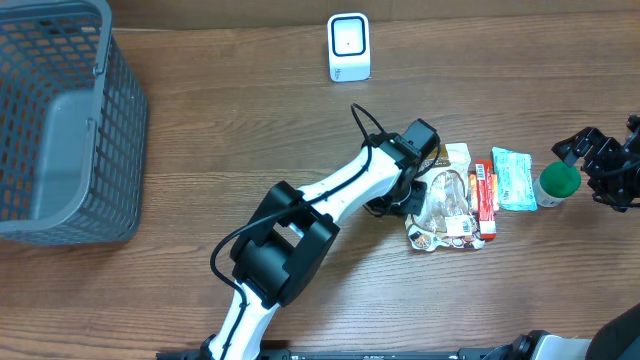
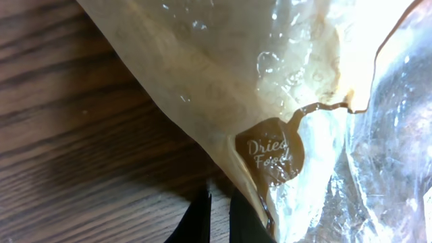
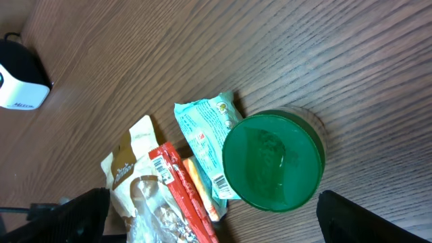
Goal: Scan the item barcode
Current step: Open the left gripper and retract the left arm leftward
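Wood-grain table [image 1: 250, 120], brown and bare over most of its top; a strip of wall or floor shows past its far edge.

- Left gripper [image 2: 219, 202]: you have its fingers drawn together with only a sliver between them, low over the wood. The dried-food bag [image 2: 270, 88] lies just ahead and to the side, its clear edge against one finger. Cannot tell whether any film is pinched.
- Right gripper [image 3: 212, 202]: you have the jaws spread wide and holding nothing. The green lid [image 3: 273, 162] sits between and just ahead of the fingers.
- A teal packet [image 3: 202, 128] and a red bar [image 3: 179, 189] lie packed between that lid and the bag, edges touching.
- White scanner [image 1: 348, 47]: well beyond the left gripper, with open wood between.
- Grey mesh basket [image 1: 120, 130]: far off, to the left of the left arm.
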Controlling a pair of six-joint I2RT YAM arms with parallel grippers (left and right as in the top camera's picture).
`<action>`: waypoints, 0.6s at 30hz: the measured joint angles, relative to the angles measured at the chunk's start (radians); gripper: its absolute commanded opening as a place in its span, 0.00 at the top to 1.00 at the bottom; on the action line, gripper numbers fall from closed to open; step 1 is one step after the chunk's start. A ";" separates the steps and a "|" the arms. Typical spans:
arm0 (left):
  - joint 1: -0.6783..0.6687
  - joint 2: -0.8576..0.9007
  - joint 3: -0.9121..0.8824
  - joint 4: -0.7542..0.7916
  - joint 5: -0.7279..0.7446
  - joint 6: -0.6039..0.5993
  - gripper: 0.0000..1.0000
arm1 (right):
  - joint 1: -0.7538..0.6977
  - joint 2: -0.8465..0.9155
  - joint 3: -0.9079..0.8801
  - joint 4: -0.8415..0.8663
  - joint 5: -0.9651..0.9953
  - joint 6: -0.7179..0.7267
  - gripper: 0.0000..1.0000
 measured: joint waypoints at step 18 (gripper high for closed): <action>0.171 -0.140 0.130 -0.302 -0.105 0.053 0.96 | 0.000 0.000 0.000 0.000 0.000 0.000 0.00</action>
